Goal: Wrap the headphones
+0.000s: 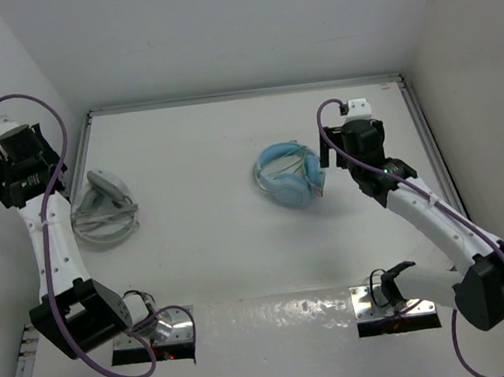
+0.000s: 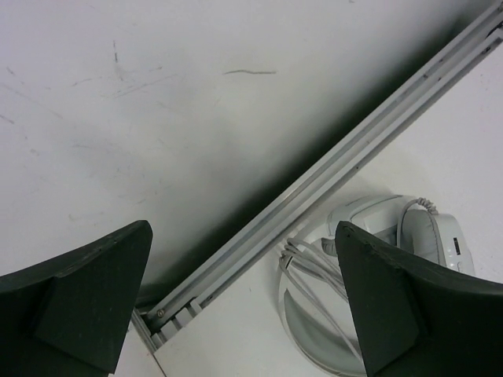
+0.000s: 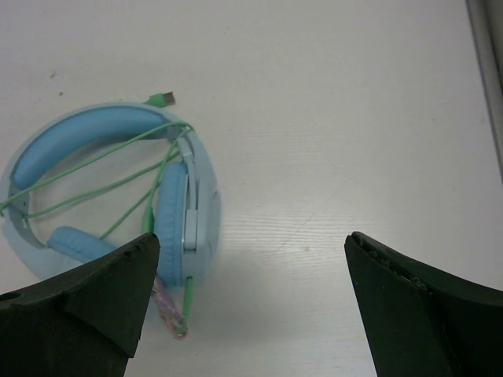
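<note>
The white and light-grey headphones (image 1: 103, 203) lie at the table's left side by the wall, their grey cable (image 1: 102, 229) lying in strands across them. In the left wrist view the headphones (image 2: 440, 232) show at lower right with several cable strands (image 2: 314, 267) across the band. My left gripper (image 1: 29, 166) is raised near the left wall, open and empty (image 2: 244, 302), apart from the headphones. My right gripper (image 1: 337, 151) is open and empty (image 3: 247, 302), just right of the light blue headphones.
Light blue headphones (image 1: 289, 175) with a green cable (image 3: 94, 177) lie at the table's middle right. A metal rail (image 2: 354, 149) runs along the table's left edge under the white wall (image 2: 157, 118). White walls close the left, back and right.
</note>
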{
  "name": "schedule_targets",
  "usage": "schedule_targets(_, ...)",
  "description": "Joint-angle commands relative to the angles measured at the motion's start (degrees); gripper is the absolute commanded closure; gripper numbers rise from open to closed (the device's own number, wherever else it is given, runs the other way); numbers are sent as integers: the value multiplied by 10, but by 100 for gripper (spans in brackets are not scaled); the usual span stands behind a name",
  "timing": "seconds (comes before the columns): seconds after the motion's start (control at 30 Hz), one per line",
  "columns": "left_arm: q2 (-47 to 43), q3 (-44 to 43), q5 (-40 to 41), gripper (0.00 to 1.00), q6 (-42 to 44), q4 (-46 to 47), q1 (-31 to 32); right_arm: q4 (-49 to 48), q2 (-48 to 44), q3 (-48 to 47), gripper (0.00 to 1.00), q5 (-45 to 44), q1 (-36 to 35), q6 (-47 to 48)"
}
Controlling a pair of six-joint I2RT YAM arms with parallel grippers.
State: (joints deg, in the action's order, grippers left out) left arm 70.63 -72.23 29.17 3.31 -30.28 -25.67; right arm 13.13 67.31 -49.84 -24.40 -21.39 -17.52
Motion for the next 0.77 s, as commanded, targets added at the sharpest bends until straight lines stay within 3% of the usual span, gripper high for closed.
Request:
schedule_targets(0.0,-8,-10,24,0,-22,-22,-3,-18,-28,14,1,-57,0,12)
schedule_targets(0.53,-15,24,-13,0,18,3,-12,-11,-10,8,1,-26,0,23)
schedule_targets(0.73,-13,38,-82,0,36,8,-18,-17,-13,11,1,-14,0,31)
